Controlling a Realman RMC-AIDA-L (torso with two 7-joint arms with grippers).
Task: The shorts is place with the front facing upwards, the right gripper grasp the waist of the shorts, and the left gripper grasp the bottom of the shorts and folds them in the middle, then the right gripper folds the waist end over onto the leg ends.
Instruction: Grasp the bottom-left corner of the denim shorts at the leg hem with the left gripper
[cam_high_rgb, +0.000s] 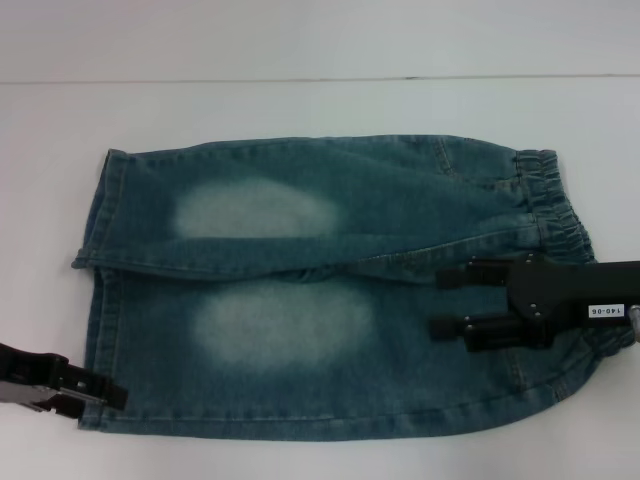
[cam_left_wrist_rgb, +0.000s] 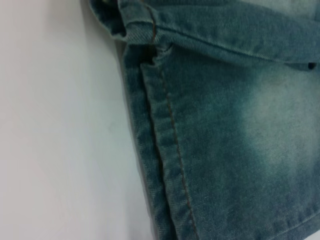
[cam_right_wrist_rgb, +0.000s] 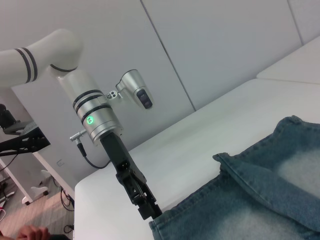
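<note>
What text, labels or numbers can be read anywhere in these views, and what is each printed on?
"T40-05": approximate reading, digits small, on the white label on the black arm of the right gripper, which hovers over the waist end of the shorts.
No print shows on the shorts, the table or the left gripper.

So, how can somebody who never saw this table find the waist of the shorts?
Find the blue-green washed denim shorts lying flat on the white table. Go to their end on the robot's right, where the black labelled right end effector hovers. The waist is the puckered elastic band there, unlike the flat, straight-stitched leg hems opposite.
</note>
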